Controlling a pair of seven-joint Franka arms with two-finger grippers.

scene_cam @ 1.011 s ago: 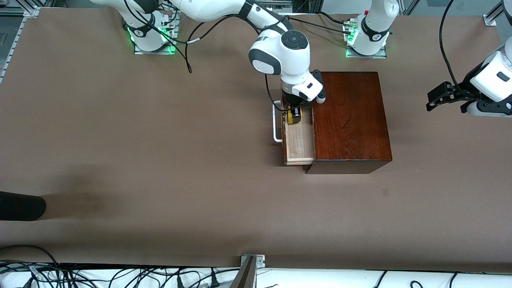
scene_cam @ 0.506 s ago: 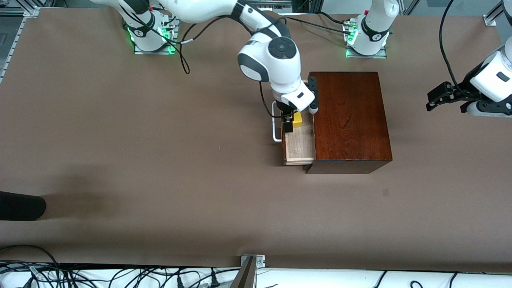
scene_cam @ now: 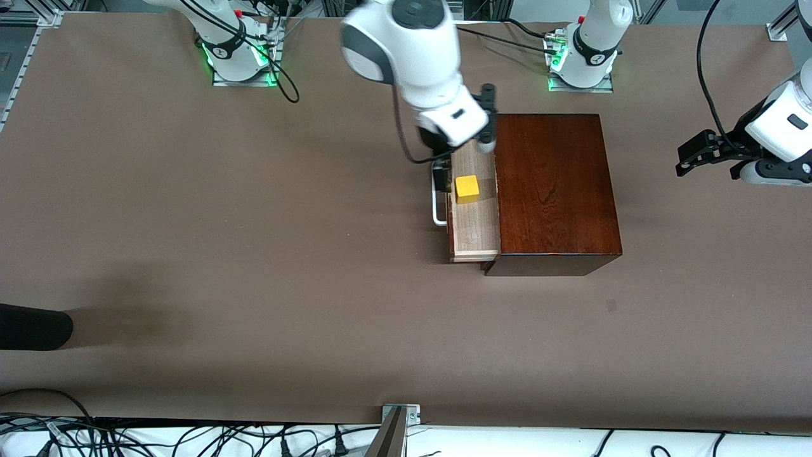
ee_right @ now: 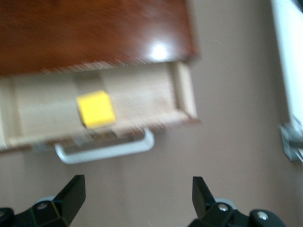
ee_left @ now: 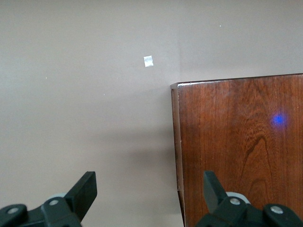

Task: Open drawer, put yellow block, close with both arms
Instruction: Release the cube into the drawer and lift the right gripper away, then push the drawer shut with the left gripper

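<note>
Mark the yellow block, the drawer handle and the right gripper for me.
yellow block (scene_cam: 467, 188), front view, top face.
drawer handle (ee_right: 105, 152), right wrist view, middle of the white bar.
right gripper (ee_right: 137, 194), right wrist view, midway between its open fingertips.

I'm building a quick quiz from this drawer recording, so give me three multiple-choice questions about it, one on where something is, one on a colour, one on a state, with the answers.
1. Where is the yellow block?
A. on top of the wooden box
B. in the open drawer
C. on the bare table

2. What colour is the drawer's handle?
A. white
B. black
C. yellow

3. How is the right gripper?
A. shut on the block
B. shut on the handle
C. open, holding nothing

Answers:
1 B: the block rests on the pale floor of the drawer, pulled out of the wooden box.
2 A: the bar shows white in the front and right wrist views.
3 C: its fingers stand apart above the drawer.
</note>
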